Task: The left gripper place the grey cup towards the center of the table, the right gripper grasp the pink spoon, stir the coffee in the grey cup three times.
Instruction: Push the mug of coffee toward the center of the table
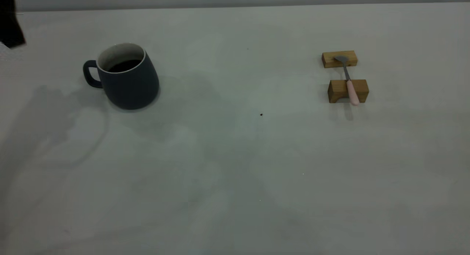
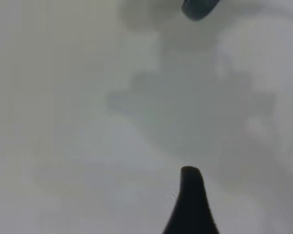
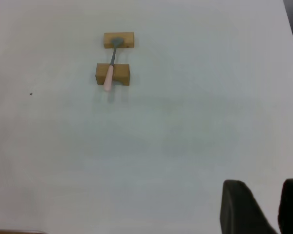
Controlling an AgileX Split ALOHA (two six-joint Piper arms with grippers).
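The grey cup (image 1: 126, 82) stands upright on the table (image 1: 235, 167) at the left, its handle pointing left and dark coffee (image 1: 124, 65) inside. The pink spoon (image 1: 349, 80) lies across two wooden blocks at the right, handle toward the front. Only a black part of my left arm (image 1: 11, 22) shows at the far left edge, back from the cup. In the left wrist view one dark finger (image 2: 190, 202) hangs over bare table, with no second finger near it and the cup's edge (image 2: 199, 7) well ahead. My right gripper (image 3: 264, 187) hovers far from the pink spoon (image 3: 110, 70), fingertips slightly apart and empty.
Two wooden blocks (image 1: 339, 59) (image 1: 337, 90) carry the spoon. A tiny dark speck (image 1: 261, 115) lies near the table's middle. The table's back edge (image 1: 235, 6) meets a grey wall. Wide bare surface lies between cup and spoon and along the front.
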